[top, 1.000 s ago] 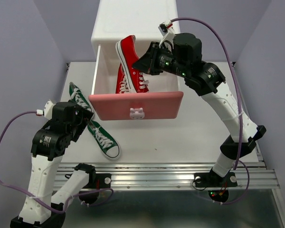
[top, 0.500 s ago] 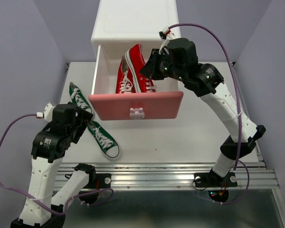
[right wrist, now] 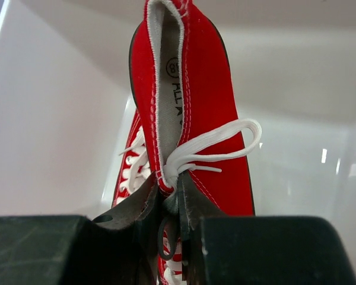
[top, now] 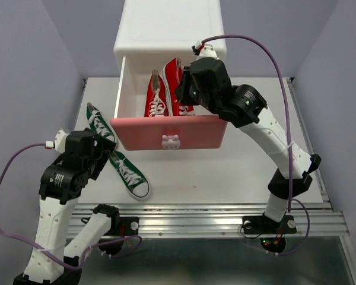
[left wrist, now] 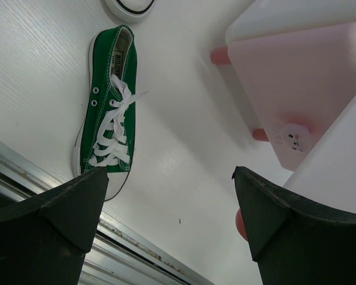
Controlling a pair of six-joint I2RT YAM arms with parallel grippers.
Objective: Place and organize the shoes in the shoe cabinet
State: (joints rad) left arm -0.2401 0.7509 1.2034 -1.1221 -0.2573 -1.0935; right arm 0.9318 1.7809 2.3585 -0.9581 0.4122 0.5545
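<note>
The white cabinet point(top: 166, 29) stands at the far edge of the tabletop point(top: 237, 172), its upper drawer point(top: 169, 132) pulled out. The drawer's front is deep pink and carries a small cat-face knob point(top: 170, 141).

Both red shoes are inside the drawer. One red shoe point(top: 156, 98) lies on the left, laces up. The held red shoe point(right wrist: 190, 107) is just to its right, turned on edge so its white sole rim shows from above. It is red canvas with white stitching, a pale lining with dark print inside, and white laces tied in a loose bow. The right fingers point(right wrist: 258, 249) are pressed together on the canvas at the throat of this shoe, right where the laces knot. Whether it rests on the drawer floor cannot be told.

The two green shoes lie on the tabletop left of the drawer. The far green shoe point(top: 99, 123) is close to the drawer's side, and the near green shoe point(left wrist: 110, 107) lies nearer the front edge, laces up, with a white sole and a label inside it. The left fingers point(left wrist: 53, 225) hang spread apart above the tabletop, holding nothing, with the near green shoe off to one side and the cabinet's paler lower front point(left wrist: 296, 83) to the other.
</note>
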